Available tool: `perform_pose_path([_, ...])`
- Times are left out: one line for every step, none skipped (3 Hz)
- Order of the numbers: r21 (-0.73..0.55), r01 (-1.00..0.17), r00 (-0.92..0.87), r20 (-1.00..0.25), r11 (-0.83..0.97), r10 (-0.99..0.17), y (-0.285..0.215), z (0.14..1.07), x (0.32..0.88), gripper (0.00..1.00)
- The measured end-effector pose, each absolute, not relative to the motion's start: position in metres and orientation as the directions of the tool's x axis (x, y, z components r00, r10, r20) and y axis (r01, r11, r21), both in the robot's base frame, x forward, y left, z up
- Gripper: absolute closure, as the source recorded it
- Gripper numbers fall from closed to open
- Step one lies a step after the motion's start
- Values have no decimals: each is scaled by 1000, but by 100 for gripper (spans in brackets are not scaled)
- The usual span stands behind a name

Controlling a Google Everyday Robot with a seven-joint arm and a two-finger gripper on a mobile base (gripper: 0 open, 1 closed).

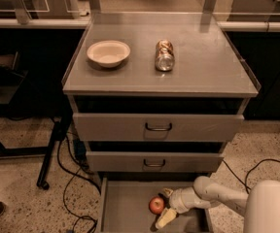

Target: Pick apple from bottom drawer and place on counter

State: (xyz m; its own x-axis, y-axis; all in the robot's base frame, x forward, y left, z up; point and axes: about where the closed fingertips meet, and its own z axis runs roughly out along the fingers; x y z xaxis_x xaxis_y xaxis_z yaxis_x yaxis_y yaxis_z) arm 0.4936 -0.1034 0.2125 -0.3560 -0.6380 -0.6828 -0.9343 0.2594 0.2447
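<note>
Presently catalogued, from the fruit outward.

1. Apple (pixel 156 204): small, red, resting on the grey floor of the bottom drawer (pixel 123 210), right of centre. The drawer is pulled out.

2. Gripper (pixel 163 207): reaches in from the right, low inside the drawer, on a pale arm (pixel 218 194). Its jaws are spread wide. The pale finger (pixel 165 219) lies on the near side of the apple and a darker one on the far side. The fruit sits just at the mouth and, as I judge it, is not yet clamped.

3. Handling note: the step in hand is the grasp. I would ease leftward until the apple sits deep between the pads, then close gently across its widest part, since a round fruit rolls away from a glancing touch. I would lift only a little, because the middle drawer (pixel 154 162) overhangs, and draw outward before rising.

4. Counter (pixel 213 64): carries a cream bowl (pixel 108 53) at left and a crushed can (pixel 164 55) lying near the centre. The bare patch right of the can looks the safest landing spot.
</note>
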Motion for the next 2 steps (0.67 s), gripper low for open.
perform_pose_path([263,-936,-352,-707,233,-614,-92,182,518,0])
perform_pose_path([272,-936,-352,-710,223,-610,-89,175,523,0])
